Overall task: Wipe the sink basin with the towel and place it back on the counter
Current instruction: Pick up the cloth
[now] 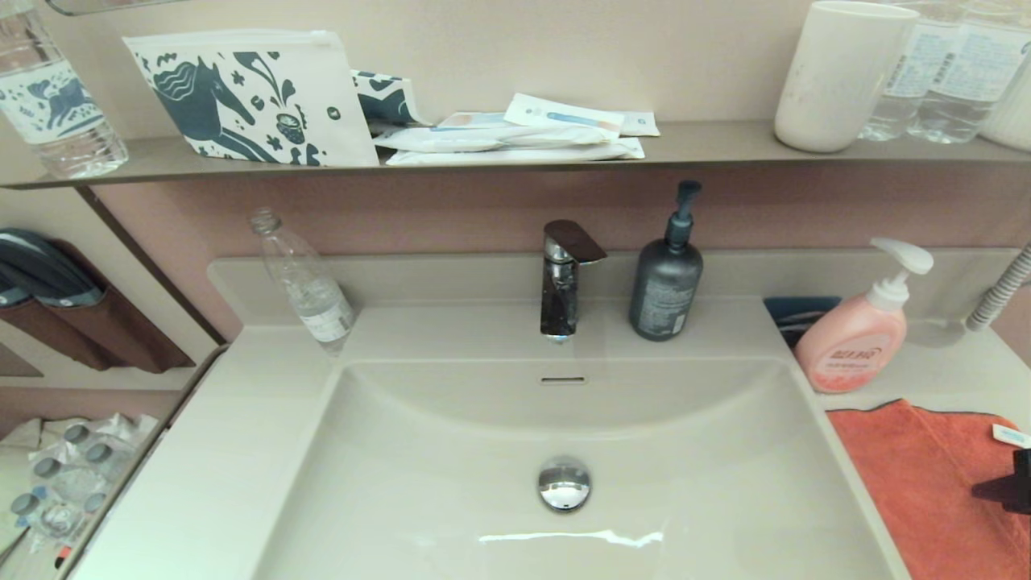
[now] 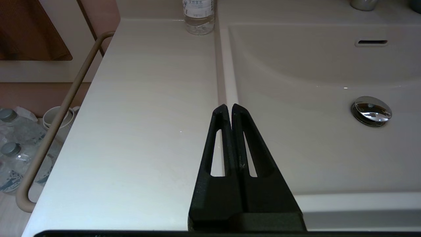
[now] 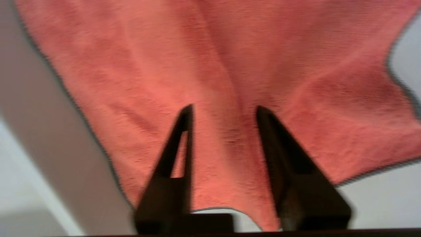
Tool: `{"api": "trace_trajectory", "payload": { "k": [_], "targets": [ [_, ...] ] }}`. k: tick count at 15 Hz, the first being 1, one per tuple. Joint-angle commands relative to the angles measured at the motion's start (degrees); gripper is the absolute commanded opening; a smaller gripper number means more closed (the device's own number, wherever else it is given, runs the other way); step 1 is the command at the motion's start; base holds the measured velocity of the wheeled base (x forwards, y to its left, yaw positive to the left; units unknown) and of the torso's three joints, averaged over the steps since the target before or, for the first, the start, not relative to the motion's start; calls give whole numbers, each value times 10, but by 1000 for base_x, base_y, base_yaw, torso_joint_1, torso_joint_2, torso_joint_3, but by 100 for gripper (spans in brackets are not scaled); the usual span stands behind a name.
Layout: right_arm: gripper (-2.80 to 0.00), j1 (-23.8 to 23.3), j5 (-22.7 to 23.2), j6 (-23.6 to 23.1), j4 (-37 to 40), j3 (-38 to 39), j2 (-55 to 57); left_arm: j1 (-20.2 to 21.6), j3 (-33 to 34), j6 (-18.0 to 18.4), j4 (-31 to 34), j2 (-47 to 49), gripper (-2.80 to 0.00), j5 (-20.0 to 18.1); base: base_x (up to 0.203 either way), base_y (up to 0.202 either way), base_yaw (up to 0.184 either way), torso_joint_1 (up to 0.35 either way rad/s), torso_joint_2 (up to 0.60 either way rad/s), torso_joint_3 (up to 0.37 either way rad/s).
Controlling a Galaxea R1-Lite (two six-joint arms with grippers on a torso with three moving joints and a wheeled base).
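Note:
The orange-coral towel (image 1: pixel 926 491) lies spread on the counter (image 1: pixel 942 379) to the right of the sink basin (image 1: pixel 451 499), its dark edging along the basin rim. My right gripper (image 3: pixel 223 110) hovers open over the towel (image 3: pixel 230 65), one finger on each side of a raised fold; in the head view only a dark part of it (image 1: pixel 1007 487) shows at the right edge. My left gripper (image 2: pixel 229 107) is shut and empty, above the counter's left side (image 2: pixel 148 115) by the basin rim. The chrome drain stopper (image 1: pixel 564 483) sits mid-basin.
A chrome faucet (image 1: pixel 564 278) and a dark grey pump bottle (image 1: pixel 667 278) stand behind the basin. A pink soap pump bottle (image 1: pixel 858 334) is just beyond the towel. A clear plastic bottle (image 1: pixel 306 286) leans at the back left. The shelf (image 1: pixel 701 145) above holds a cup and packets.

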State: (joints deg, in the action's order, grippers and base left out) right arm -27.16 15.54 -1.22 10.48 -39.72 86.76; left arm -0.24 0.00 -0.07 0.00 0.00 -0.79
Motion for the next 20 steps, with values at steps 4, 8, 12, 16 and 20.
{"api": "trace_trajectory", "payload": {
  "k": [4, 8, 12, 16, 20],
  "targets": [
    [0, 15, -1, -1, 2, -6, 0, 0, 0, 0, 0, 1, -280, 0, 0, 0, 0, 0, 0, 0],
    [0, 14, -28, -24, -2, -11, 19, 1, 0, 0, 0, 1, -280, 0, 0, 0, 0, 0, 0, 0],
    [0, 33, -25, -22, -5, -6, 39, 0, 0, 0, 0, 1, -280, 0, 0, 0, 0, 0, 0, 0],
    [0, 52, -25, -19, -6, -4, 40, 0, 0, 0, 0, 1, -280, 0, 0, 0, 0, 0, 0, 0],
    [0, 54, -30, -19, -17, -3, 56, 0, 0, 0, -1, 1, -280, 0, 0, 0, 0, 0, 0, 0]
  ]
}}
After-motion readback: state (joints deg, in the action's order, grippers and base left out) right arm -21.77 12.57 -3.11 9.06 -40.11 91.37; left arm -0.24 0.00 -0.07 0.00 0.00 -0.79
